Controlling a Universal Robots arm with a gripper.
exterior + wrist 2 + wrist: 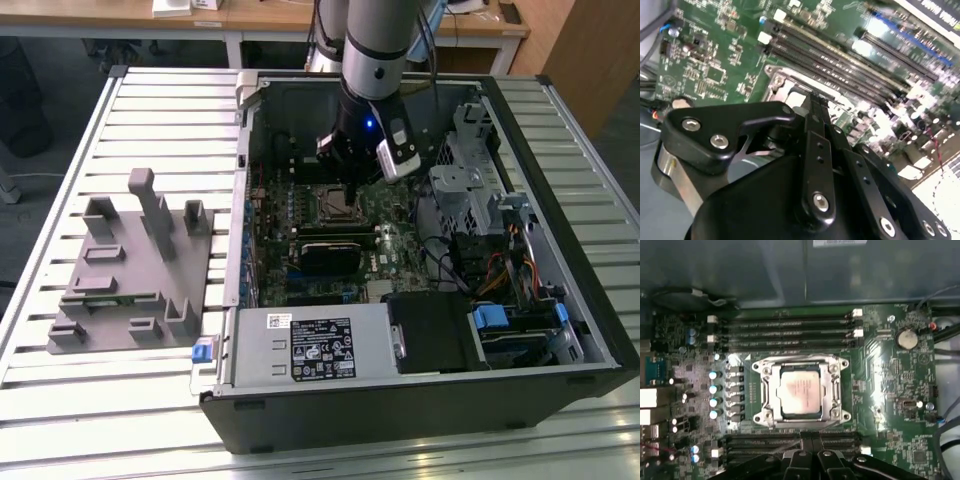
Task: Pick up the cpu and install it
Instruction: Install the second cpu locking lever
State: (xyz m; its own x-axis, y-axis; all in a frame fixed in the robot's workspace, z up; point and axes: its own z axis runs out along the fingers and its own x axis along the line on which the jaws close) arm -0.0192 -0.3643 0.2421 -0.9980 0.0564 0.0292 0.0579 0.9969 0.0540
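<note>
The cpu [800,392], a flat square chip with a pale metal top, lies inside the silver-framed socket [764,390] on the green motherboard [890,390]. In the first wrist view my gripper [809,440] hovers beside the socket's edge, over a bank of black memory slots, with its two thin black fingers pressed together and nothing between them. The second wrist view has the same shut gripper [813,100] ending just above the socket frame [782,85]. In the exterior view the gripper [352,185] hangs inside the open computer case, right over the socket [335,203].
A grey fixture block [130,270] with upright posts lies on the slatted table at the exterior view's left. Inside the case [560,120] are a labelled power supply [310,345], a metal drive cage [470,180] and loose cables [500,270]. Memory slots [785,332] flank the socket.
</note>
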